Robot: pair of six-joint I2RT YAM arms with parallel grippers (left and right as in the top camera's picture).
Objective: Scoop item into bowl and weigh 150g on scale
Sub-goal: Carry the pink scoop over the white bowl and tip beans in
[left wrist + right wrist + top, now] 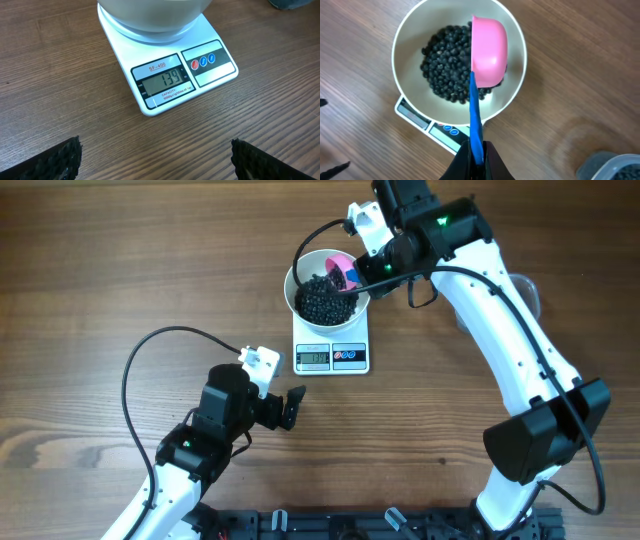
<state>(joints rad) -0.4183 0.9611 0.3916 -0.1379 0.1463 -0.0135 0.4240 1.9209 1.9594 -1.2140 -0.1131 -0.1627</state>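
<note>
We are topping up: right jaws clench the scoop, tipped over the bowl of beads on the scale; left jaws hang released. The display shows 139, so next we need one small scoop.

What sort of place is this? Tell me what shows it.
Likely a robotics lab bench: brown wooden tabletop, two white robot arms, and a small white square kitchen scale under a round white bowl of tiny black beads.
</note>
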